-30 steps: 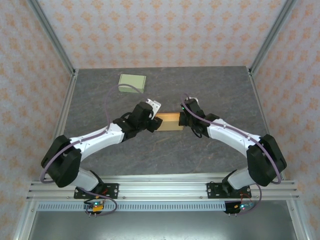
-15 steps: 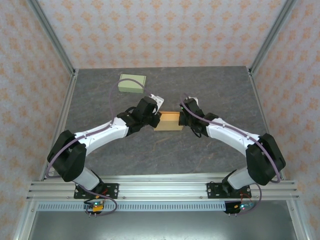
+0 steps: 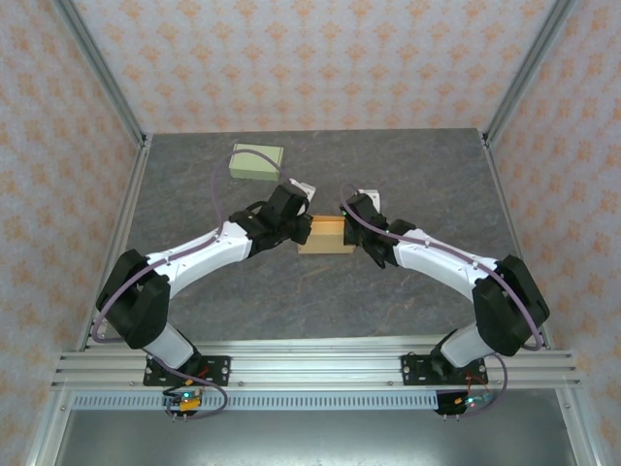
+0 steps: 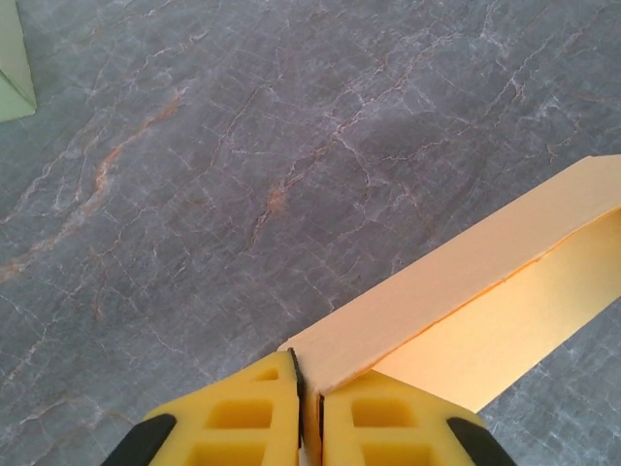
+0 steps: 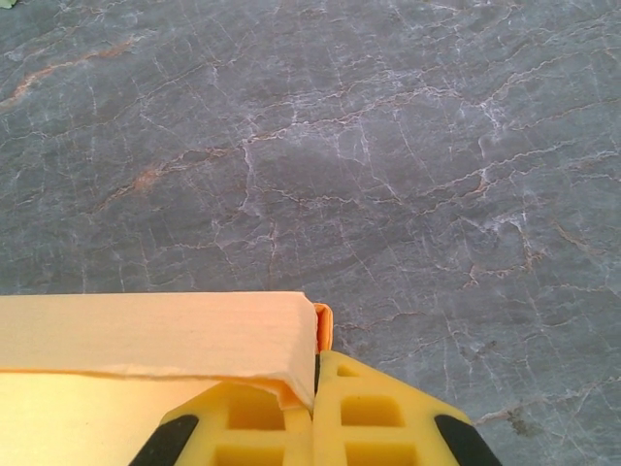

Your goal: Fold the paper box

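Midway through folding, the paper box point(image 3: 325, 236) is held above the grey bench point(image 3: 427, 175), well apart from the pale green box point(image 3: 257, 160), nearer the arm bases than that box and off to its right. The left arm point(image 3: 209, 250) and the right arm point(image 3: 437, 260) meet it from opposite ends. The left jaws are pressed together on the end of one long upright wall, the card's edge caught in the slit between the yellow fingers point(image 4: 243, 422). The right jaws pinch the far end of the same piece, a small orange tab showing just above their fingers point(image 5: 364, 413). The step in hand looks like raising and creasing a long side wall. The next move probably calls for both ends to travel together, so the thin panel turns on its crease without twisting or tearing. The card is matte tan-orange, flat and sharp-creased, its lower edge slightly ragged in the right wrist view. The bench is stone-patterned with pale veins and rusty streaks, and a corner of the green box point(image 4: 12, 68) shows in the left wrist view.
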Robot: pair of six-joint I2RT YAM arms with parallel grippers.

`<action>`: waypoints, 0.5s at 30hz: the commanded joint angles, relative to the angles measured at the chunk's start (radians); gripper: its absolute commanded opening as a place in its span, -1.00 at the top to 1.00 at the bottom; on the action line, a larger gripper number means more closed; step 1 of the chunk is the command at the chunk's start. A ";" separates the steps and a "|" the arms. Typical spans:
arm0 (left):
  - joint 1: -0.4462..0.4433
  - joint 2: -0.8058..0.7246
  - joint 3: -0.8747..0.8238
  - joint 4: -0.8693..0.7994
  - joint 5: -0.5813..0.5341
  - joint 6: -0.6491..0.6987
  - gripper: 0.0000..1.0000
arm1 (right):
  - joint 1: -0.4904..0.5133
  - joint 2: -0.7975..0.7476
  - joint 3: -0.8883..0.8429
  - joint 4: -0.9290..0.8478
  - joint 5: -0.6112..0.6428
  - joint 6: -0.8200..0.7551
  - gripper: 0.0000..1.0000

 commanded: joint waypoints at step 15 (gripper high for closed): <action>-0.012 -0.005 0.029 -0.005 0.109 -0.245 1.00 | 0.036 0.030 -0.003 -0.080 0.021 0.015 0.85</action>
